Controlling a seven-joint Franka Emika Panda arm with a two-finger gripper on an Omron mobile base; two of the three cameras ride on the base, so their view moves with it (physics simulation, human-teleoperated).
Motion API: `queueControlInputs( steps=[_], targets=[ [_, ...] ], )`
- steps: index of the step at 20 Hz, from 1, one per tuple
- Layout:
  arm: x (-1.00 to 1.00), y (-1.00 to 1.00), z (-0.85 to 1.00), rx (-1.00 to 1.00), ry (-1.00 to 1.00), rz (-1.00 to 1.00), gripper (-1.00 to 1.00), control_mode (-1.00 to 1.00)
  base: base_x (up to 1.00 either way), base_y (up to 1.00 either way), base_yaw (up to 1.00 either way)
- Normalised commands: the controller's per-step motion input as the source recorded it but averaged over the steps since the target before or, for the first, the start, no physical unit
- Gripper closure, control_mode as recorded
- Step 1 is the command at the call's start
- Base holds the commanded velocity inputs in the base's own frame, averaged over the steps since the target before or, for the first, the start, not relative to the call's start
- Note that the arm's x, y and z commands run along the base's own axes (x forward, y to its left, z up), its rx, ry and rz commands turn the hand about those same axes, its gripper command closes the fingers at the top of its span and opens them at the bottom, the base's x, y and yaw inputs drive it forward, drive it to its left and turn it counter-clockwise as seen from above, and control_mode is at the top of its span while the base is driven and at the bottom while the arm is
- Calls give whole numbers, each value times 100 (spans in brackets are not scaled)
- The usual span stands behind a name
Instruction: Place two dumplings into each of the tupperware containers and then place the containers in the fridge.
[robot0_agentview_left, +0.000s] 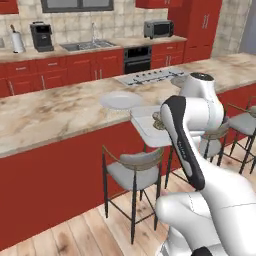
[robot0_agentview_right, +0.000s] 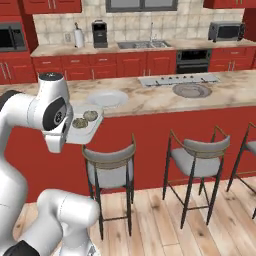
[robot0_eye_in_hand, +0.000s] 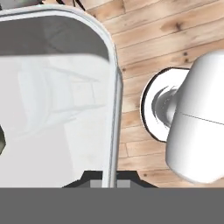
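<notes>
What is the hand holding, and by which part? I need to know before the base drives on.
The hand is shut on a tupperware container, pinching its raised rim at one edge; two dumplings lie inside.

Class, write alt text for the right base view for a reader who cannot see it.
A white robot arm holds a clear container with two dumplings off the marble counter, above grey stools. A white plate and a grey plate sit on the counter.

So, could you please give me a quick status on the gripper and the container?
Gripper shut on tupperware container rim. Container lifted off the counter, two dumplings inside. Bar stool right below.
</notes>
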Motion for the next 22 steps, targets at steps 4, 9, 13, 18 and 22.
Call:
queueControlInputs(
  steps=[4, 9, 13, 18, 22],
  targets=[
    [0, 0, 0, 0, 0, 0, 100, 100, -24, 0, -100],
    [0, 0, 0, 0, 0, 0, 100, 100, -8, 0, -99],
    [0, 0, 0, 0, 0, 0, 100, 100, 0, 0, -88],
    [0, 0, 0, 0, 0, 0, 100, 100, 25, 0, -69],
    [0, 0, 0, 0, 0, 0, 100, 100, 74, -25, -33]
  ],
)
